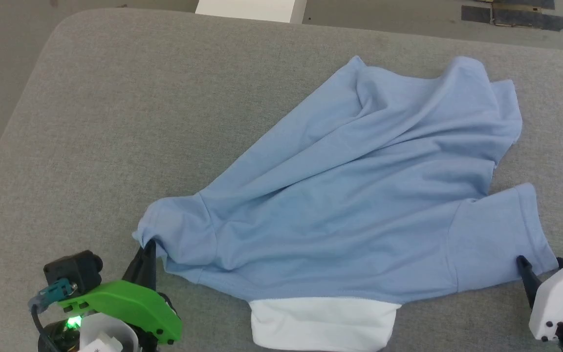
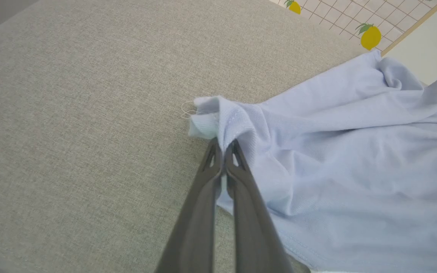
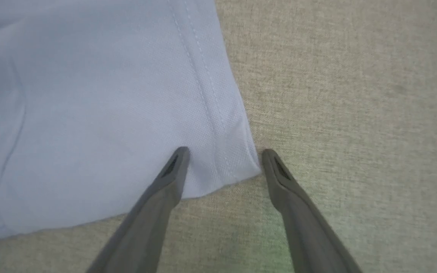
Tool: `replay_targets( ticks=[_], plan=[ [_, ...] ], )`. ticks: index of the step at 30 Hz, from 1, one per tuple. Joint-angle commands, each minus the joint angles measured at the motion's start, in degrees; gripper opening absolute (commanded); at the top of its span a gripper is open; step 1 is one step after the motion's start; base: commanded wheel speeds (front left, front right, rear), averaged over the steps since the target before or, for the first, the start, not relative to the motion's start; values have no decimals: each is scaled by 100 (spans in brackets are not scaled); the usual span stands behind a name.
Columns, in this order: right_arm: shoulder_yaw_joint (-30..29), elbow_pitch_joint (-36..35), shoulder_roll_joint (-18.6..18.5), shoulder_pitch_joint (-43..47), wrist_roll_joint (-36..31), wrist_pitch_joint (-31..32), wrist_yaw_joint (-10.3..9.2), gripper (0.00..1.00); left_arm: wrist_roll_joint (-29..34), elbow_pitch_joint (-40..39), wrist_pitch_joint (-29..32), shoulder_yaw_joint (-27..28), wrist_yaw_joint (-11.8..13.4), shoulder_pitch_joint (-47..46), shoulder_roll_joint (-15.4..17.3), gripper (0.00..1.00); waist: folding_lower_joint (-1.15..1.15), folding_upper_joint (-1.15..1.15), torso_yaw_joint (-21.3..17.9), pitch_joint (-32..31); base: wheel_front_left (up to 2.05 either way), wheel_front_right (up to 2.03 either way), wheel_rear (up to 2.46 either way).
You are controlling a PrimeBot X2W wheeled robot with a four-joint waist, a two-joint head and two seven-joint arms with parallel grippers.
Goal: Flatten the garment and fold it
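the garment point(image 1: 350, 195) lies rumpled on the grey table point(image 1: 115, 122). its white collar point(image 1: 320, 322) is at the near edge between my arms, and its body runs away from me, slanting toward my right. the two sleeves spread sideways along the near edge, one toward each of my arms.

my left gripper point(image 2: 224, 146) is pinched tight on the bunched tip of the left sleeve point(image 1: 179, 230), with cloth nipped between the tips. my right gripper point(image 3: 224, 155) stands wide apart and holds nothing.

what the next move turns on is that right side. the hemmed corner of the right sleeve point(image 1: 496, 234) sits directly between my spread fingers. one finger point(image 3: 173, 167) is over the cloth, inside the stitched hem. the other finger point(image 3: 279, 170) is over bare table just beside the corner's edge. i cannot tell whether the inner tip presses the fabric or hovers above it.

i judge that closing here would catch the corner, though only by a shallow bite. with both sleeve ends held, drawing them apart along the near edge should pull the shoulders flat.
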Motion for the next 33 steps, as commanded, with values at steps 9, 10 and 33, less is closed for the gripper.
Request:
replay_targets(
  ticks=[9,10,33],
  plan=[
    [-244,275,225,-73,297,152,-8,0,-29,78,15,-2,-60,-45,-56,0,0,0,-15,-221,0,0,0],
    [-270,241,255,-101,312,80,-8,0,-66,71,12,8,-82,-36,-66,0,0,0,-37,-278,0,0,0],
    [751,-1297,-87,-3520,1025,-135,-8,0,-972,-13,342,731,-692,-3031,-372,0,0,0,-822,-1371,0,0,0]
  ],
)
